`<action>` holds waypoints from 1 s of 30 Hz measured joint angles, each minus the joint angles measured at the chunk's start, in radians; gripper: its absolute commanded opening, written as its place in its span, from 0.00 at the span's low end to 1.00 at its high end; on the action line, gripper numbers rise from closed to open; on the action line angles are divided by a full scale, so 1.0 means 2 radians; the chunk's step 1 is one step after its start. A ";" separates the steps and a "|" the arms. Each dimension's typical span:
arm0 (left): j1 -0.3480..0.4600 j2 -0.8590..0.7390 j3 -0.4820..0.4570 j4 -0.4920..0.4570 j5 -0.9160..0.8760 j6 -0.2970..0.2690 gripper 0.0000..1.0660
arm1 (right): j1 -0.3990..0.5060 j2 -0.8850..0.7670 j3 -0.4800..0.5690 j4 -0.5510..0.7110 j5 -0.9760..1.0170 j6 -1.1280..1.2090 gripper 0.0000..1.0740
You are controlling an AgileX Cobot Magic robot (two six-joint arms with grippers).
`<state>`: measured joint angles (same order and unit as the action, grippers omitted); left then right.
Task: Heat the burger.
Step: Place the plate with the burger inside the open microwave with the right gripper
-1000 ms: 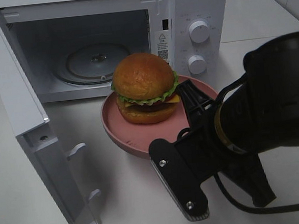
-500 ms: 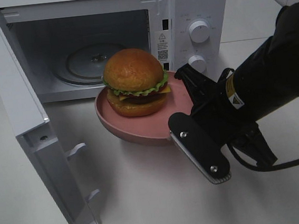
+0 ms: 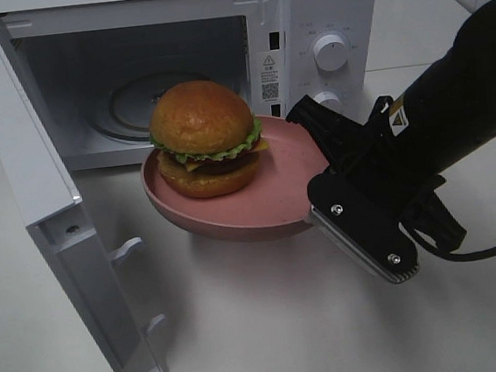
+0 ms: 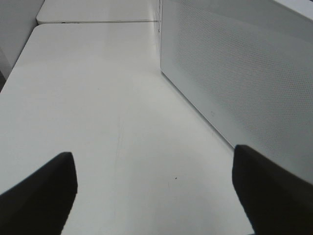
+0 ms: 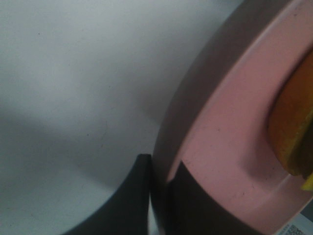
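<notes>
Toward the far edge of the tabletop, before the open microwave [image 3: 329, 20], I have the right gripper [image 3: 309, 167] pinched on the pink plate [image 3: 267, 197] rim, with the burger [image 3: 202, 138] sitting on it. Left gripper [image 4: 154, 191] hangs spread wide, holding nothing.

microwave cavity [image 3: 145, 73] open, door [image 3: 43, 197] standing left

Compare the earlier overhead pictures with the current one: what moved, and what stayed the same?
The right hand, shut on the plate rim throughout, carried the plate and burger left, towards the open microwave. Nothing was taken hold of or let go. The microwave and its open door stayed put.
</notes>
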<state>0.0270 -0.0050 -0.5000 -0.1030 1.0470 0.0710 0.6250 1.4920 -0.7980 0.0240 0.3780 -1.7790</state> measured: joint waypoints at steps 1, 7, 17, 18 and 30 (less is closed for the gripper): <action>0.000 0.000 0.000 0.000 0.000 0.000 0.77 | 0.000 0.000 0.000 0.000 0.000 0.000 0.00; 0.000 0.000 0.000 0.000 0.000 0.000 0.77 | -0.002 0.019 -0.002 -0.034 -0.023 0.020 0.00; 0.000 0.000 0.000 0.000 0.000 0.000 0.77 | 0.002 0.079 -0.060 -0.050 -0.026 0.038 0.00; 0.000 0.000 0.000 0.000 0.000 0.000 0.77 | 0.002 0.085 -0.067 -0.053 -0.028 0.039 0.00; 0.000 0.000 0.000 0.000 0.000 0.000 0.77 | 0.004 0.146 -0.134 -0.117 -0.031 0.105 0.00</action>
<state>0.0270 -0.0050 -0.5000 -0.1030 1.0470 0.0710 0.6320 1.7830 -1.0650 -0.2100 0.3160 -1.5690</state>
